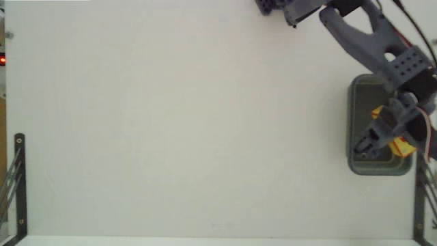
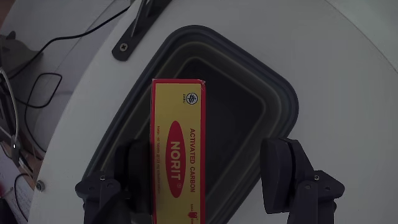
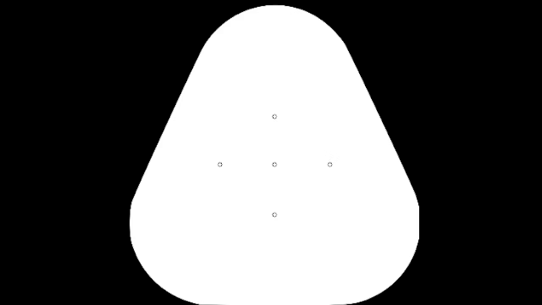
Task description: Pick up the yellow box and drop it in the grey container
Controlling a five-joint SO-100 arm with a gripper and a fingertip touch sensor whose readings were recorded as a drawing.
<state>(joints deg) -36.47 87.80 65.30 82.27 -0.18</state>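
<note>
The box (image 2: 178, 155), yellow with red edging and a red oval reading NORIT beside the words ACTIVATED CARBON, is sitting above the open mouth of the container (image 2: 283, 102) in the wrist view, its long face turned to the camera. It is lying against the left finger (image 2: 134, 165), while the right finger (image 2: 283, 174) is standing well apart from it with dark container floor showing in the gap, so the gripper (image 2: 208, 171) is spread wide rather than pinching the box; whether the box is resting on the container floor or only leaning on that finger, I cannot tell. In the fixed view the box (image 1: 403, 145) is showing as a yellow patch at the lower right part of the container (image 1: 355, 123), mostly covered by the gripper (image 1: 372, 142). The container is sitting at the right edge of the white table (image 1: 191, 123), and the grey arm (image 1: 362, 34) is reaching down to it from the top of the picture. Black brackets (image 1: 19, 184) are standing at the table's lower corners.
</note>
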